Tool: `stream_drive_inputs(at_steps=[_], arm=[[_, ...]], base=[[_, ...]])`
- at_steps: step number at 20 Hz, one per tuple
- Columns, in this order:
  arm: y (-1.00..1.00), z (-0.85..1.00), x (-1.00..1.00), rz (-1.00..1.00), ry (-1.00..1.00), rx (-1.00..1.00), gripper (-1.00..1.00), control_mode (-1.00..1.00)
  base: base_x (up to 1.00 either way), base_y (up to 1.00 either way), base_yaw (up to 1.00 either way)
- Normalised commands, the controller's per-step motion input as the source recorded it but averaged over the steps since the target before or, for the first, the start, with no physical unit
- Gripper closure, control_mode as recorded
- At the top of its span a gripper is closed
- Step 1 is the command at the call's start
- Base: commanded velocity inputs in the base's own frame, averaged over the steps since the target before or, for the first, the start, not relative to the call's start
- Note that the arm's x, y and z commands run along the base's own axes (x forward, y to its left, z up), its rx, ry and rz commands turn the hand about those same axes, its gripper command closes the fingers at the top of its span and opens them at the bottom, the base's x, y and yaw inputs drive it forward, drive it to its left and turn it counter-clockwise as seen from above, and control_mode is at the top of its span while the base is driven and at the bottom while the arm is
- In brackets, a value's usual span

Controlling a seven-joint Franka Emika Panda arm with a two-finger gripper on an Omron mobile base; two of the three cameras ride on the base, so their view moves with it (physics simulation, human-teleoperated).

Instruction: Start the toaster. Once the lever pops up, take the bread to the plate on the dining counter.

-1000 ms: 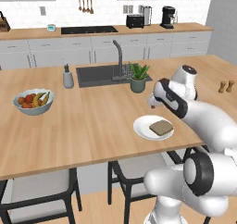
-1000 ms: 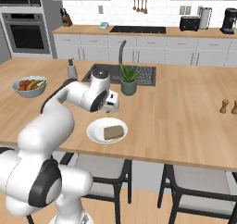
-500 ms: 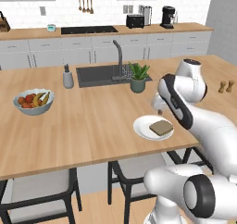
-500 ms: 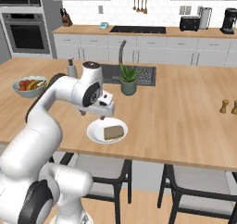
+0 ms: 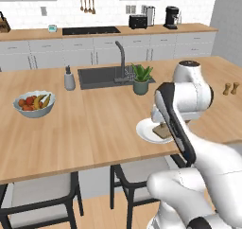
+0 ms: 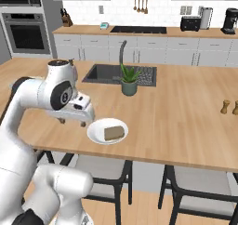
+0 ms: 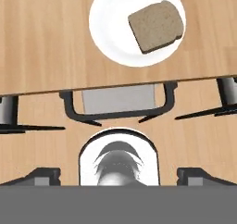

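The bread, a small tan-brown slice, lies flat on the round white plate near the front edge of the light-wood dining counter. In the left base view my forearm covers part of the plate. My gripper hangs just above the counter's near edge, beside the plate and apart from it. Its fingertips stand wide apart, open, with nothing between them. The black toaster sits far off on the back counter.
On the island are a fruit bowl, a soap dispenser, the dark sink with its faucet, a potted plant and two small shakers. Dark chairs stand under the near edge. A coffee machine is beside the toaster.
My hand has drawn back from over the plate toward the counter's near edge, and the arm has swung upright. The bread stays on the plate; the jaws stay open.
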Motion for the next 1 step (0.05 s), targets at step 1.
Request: stream_drive_inputs(at_steps=[1], arm=[[0.06, 0.51, -0.76, -0.01, 0.07, -0.04, -1.00, -1.00]], base=[[0.00, 0.00, 0.00]])
